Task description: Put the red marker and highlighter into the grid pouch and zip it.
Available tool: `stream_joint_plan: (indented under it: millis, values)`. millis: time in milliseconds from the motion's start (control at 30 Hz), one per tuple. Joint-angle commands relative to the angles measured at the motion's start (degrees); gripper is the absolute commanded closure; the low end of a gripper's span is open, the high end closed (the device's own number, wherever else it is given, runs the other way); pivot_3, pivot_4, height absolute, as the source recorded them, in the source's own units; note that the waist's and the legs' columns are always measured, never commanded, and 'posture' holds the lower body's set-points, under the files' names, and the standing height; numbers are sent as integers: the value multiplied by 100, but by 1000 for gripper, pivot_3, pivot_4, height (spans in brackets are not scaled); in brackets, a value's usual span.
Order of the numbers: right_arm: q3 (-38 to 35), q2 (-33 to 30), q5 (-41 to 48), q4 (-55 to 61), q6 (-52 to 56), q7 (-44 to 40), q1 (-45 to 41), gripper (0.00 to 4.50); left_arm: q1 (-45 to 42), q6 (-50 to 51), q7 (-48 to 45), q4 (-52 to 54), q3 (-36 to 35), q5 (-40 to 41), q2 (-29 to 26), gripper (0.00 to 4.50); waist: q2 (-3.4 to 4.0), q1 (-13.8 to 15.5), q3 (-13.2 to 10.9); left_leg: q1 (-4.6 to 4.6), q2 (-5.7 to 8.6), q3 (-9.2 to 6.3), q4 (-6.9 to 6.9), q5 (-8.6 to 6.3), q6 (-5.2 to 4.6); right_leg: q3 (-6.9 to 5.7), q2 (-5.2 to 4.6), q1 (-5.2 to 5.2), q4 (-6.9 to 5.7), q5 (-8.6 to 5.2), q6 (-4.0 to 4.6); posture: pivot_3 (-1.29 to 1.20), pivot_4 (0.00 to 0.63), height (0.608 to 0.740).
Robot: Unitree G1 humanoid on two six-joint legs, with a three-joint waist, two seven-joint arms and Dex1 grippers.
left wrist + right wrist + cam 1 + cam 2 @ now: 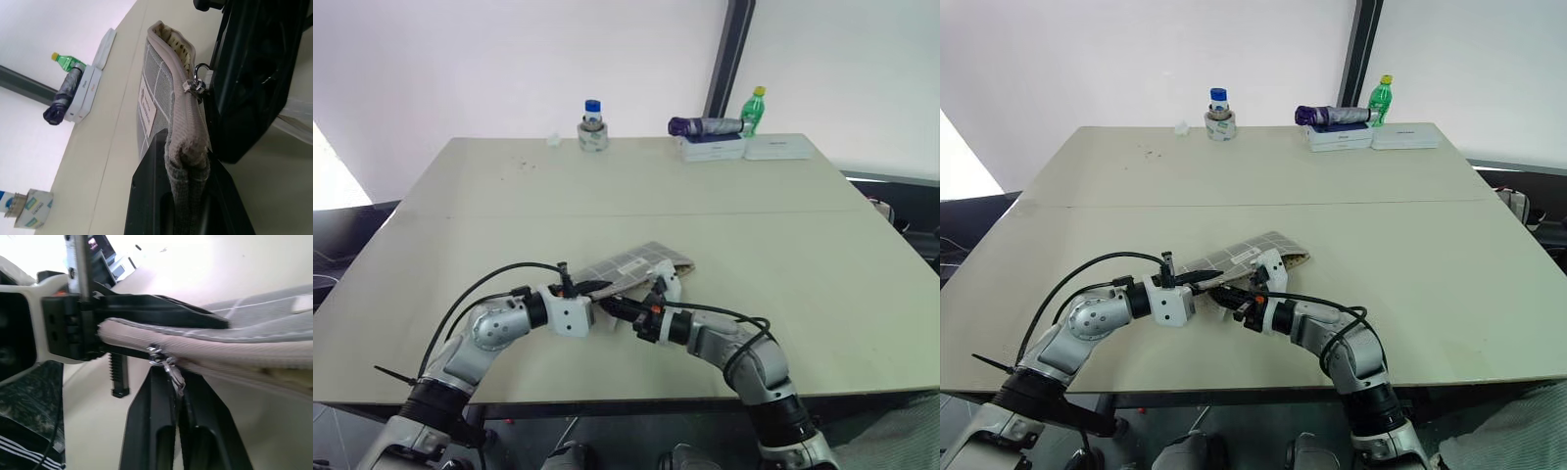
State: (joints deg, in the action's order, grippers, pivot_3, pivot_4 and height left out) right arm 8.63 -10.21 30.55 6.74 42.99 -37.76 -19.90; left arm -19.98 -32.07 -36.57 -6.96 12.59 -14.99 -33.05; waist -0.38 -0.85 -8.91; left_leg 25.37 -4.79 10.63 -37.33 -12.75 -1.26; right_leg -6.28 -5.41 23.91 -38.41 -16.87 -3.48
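The grid pouch (641, 262) lies near the table's front edge, its near end lifted. My left gripper (188, 152) is shut on that near end, one black finger on each side of the fabric. My right gripper (173, 374) comes in from the right and is shut on the metal zipper pull (166, 363), a short way along the zipper from the left gripper (599, 288). The zipper pull (197, 86) sits beside the right gripper's black body (249, 73). Beyond the pull the pouch mouth (171, 36) gapes open. The red marker and the highlighter are hidden.
At the table's far edge stand a tape roll with a blue-capped jar (593, 130), a folded purple umbrella (703, 125) on white boxes (744, 147), and a green bottle (755, 109). The table's front edge (607, 399) runs just below both arms.
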Motion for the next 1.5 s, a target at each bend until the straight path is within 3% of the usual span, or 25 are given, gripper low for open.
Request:
stream_joint_plan:
  millis: [33, 267, 433, 700, 733, 867, 1033, 1067, 1233, 1367, 1500]
  values:
    - [-136, -378, -109, 135, -159, -150, 7, 4441, 26, -73, 82, 204, -100, 167, -26, 4500, 0, 9, 0, 0, 0, 0, 0, 0, 0, 0, 0, 0, 0, 0, 0, 0, 150, 740]
    - [-383, -1966, -504, -317, -603, -909, -66, 4441, 116, -152, 5, 180, -144, 329, -111, 4500, 0, 15, 0, 0, 3, 0, 0, -1, -2, 0, -4, 0, 1, 0, 0, 0, 150, 740]
    - [-708, -2582, -820, -1258, -1156, -1144, -407, 4441, 162, -250, -72, 43, -151, 430, -217, 4500, 1, -10, -1, -3, 0, 2, 4, -1, -1, 0, 0, 2, 1, 0, 0, 0, 150, 740]
    - [-762, -2772, -1274, -2378, -2129, -1224, -831, 4441, 52, -41, -149, -341, -227, 717, -204, 4500, 1, 6, -1, -2, 1, 8, 3, 2, 3, 1, 0, 4, 1, 0, -1, 0, 150, 740]
    - [-782, -2736, -1239, -2433, -2221, -1272, -862, 4480, 46, 54, -180, -392, -270, 851, -175, 4162, 1, 15, -1, -1, 1, 8, 3, 3, 5, 1, 0, 4, 1, 0, -1, 0, 150, 740]
    - [-844, -2556, -1170, -2557, -2633, -1471, -984, 3098, 79, 140, -210, -446, -354, 1061, -147, 2616, 2, 6, -2, -2, 1, 10, -2, 8, 13, 1, -2, 1, 1, 0, -1, 0, 150, 740]
    - [-872, -2551, -1512, -2983, -3284, -1405, -1120, 451, 322, 286, 78, -336, -800, 1222, -231, 34, 2, -13, -2, -3, -1, 9, 2, 14, 22, 2, 1, 3, 0, 0, -1, 0, 150, 740]
    - [-877, -2598, -1532, -3017, -3337, -1484, -1114, 21, 359, 354, 91, -302, -899, 1284, -261, 0, 2, -13, -2, -3, -1, 10, 3, 16, 25, 2, 0, 3, 0, 0, -1, 0, 150, 740]
    - [-935, -3157, -1323, -2691, -3222, -2505, -813, 21, 836, 802, -15, 243, -1468, 1891, -477, 0, 4, 17, -3, -1, 0, 11, 3, 17, 27, 2, -5, 4, 1, 0, -2, 0, 150, 740]
    - [-1547, -3269, -700, -2518, -3034, -2803, -772, 21, 1495, 1810, 56, 1453, -2176, 3372, -340, 0, 3, -2, -4, -6, 1, 9, 0, 12, 20, 2, -8, -7, 8, 0, -2, 0, 150, 740]
    - [-1900, -3352, -441, -2259, -3067, -2988, -454, 21, 2138, 2724, -32, 1826, -2756, 3889, -535, 0, 4, -9, -4, -12, -2, 3, 5, 8, 13, 4, -4, -11, 6, 1, -2, 0, 150, 740]
